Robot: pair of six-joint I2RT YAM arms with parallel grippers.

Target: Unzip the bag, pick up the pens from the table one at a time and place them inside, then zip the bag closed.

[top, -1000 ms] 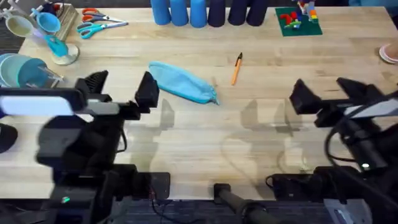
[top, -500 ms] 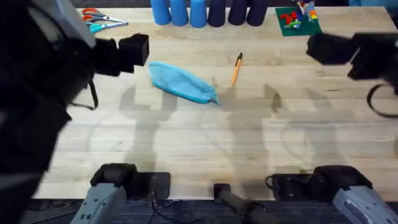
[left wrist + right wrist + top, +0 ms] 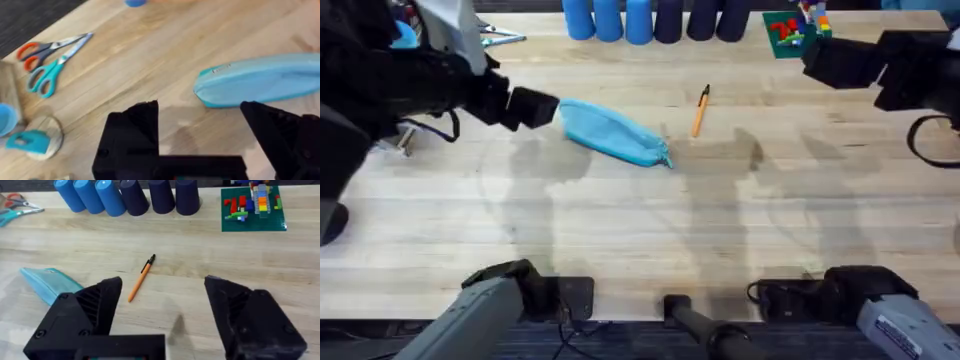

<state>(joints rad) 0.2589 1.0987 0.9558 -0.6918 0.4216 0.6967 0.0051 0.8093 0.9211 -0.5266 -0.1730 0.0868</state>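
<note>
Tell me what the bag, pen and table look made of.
Bag: soft light blue fabric, matte, with a sewn tag at one end. Pen: likely plastic, smooth orange barrel, black tip. Table: light wood planks with visible grain, low sheen.

Table (image 3: 650, 230): near half bare plank, open passage across its full width. Mid-table: bag (image 3: 612, 131) lying aslant; pen (image 3: 700, 109) just beside its right end, a narrow gap between. Left gripper (image 3: 200, 125), fingers spread, hangs close at the bag's left end. Far edge: row of blue cups (image 3: 125, 197) and brick plate (image 3: 253, 207). Far left: scissors (image 3: 52, 62).
</note>
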